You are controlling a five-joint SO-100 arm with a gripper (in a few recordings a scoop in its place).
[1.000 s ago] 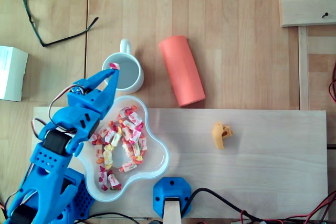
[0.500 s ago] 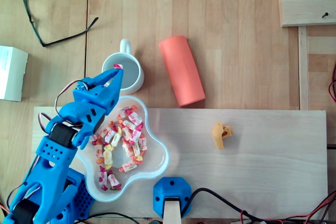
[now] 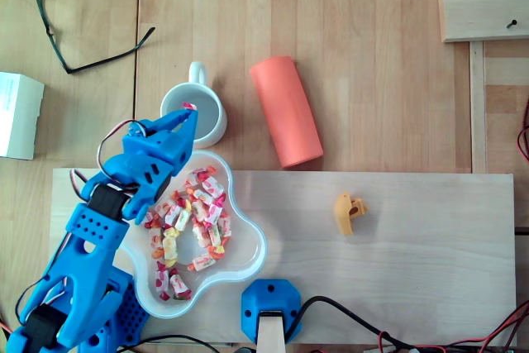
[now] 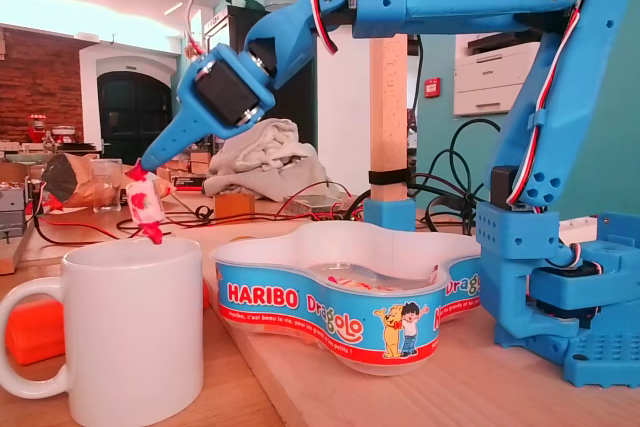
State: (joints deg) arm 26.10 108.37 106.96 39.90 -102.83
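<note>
Gripper: the blue gripper (image 3: pixel 188 113) has its two fingers pinched together on one wrapped sweet (image 3: pixel 188 107). In the fixed view the gripper (image 4: pixel 142 173) points down and to the left, with the sweet (image 4: pixel 146 205) dangling from its tip.
Where the sweet is: in the air just above the white mug (image 4: pixel 130 327), clear of the rim. From overhead it sits over the left part of the mug's (image 3: pixel 208 103) opening.
Around it: the wavy Haribo bowl (image 3: pixel 252 241) lies just near of the mug, on the left end of the wooden board (image 3: pixel 397 262).
Count: one sweet in the grip, one mug and one bowl. The pile of sweets (image 3: pixel 188 219) in the bowl is too jumbled to count exactly. There is one orange roll (image 3: pixel 286 111) lying right of the mug and one small yellow piece (image 3: pixel 349 212) on the board. One pair of glasses (image 3: pixel 78 14) lies far left, and one white box (image 3: pixel 18 115) sits at the left edge.
Change since a second ago: the arm has stretched a little farther out. The fingertips and the sweet have slid slightly right, from the mug's left rim to further over its opening. The mug, bowl, roll and yellow piece lie where they were.
</note>
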